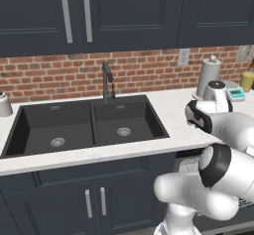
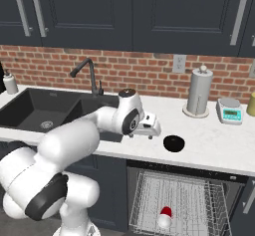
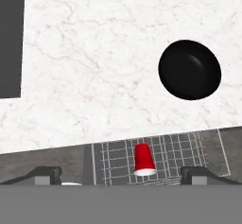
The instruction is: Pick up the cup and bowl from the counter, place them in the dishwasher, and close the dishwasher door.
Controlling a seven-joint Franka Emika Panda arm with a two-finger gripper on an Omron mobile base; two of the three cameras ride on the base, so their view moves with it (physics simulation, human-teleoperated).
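One cup (image 3: 144, 159) in the dishwasher rack (image 2: 189, 200), one bowl (image 3: 189, 70) on the counter (image 3: 94, 53); jaws wide open, empty.

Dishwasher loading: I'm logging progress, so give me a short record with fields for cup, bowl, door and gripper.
cup: red cup lying in the dishwasher rack
bowl: black bowl on the counter, above the rack, not yet loaded
door: open, rack pulled out
gripper: gripper open and empty, above the counter left of the bowl
left to do: bowl, then door
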